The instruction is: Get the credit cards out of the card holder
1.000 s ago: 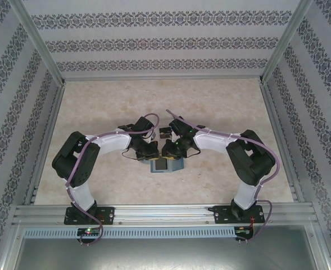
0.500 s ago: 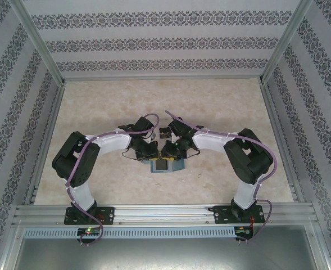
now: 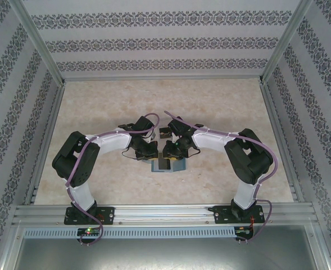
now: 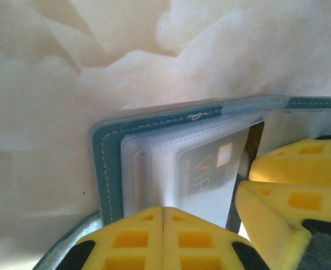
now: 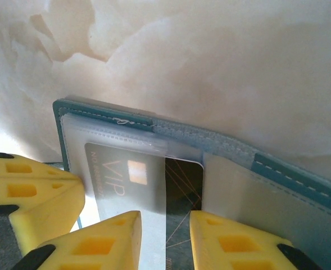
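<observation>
The right hand [image 5: 165, 239] stands narrowly parted at the bottom centre of the right wrist view. Its two yellow fingers sit on either side of the near end of a dark card [image 5: 183, 180]. The pads do not look pressed onto it, so I judge nothing is gripped. The left hand [image 4: 163, 236] is closed tight, fingers flush together at the bottom of the left wrist view, set on the near edge of the clear sleeves [image 4: 148, 163]. Whether it pinches a sleeve or only pins it down I cannot tell.

Outward from both hands lies the card holder [image 5: 277, 169], teal and opened flat on the counter [image 3: 221, 107], at the middle of the overhead frame between the two wrists. The credit cards [image 4: 210, 174] sit in its sleeves. A grey VIP card [image 5: 120, 174] shows under clear plastic, with the dark card beside it, its end seemingly bare.

The cards look light, thin, stiff and slick-faced. The sleeves look soft and likely to cling. The holder is probably light enough to slide or lift along with a card. The best hold is probably the exposed end of the dark card, pinched face to face. It would then be drawn along the pocket's line while the other hand keeps the holder down.
</observation>
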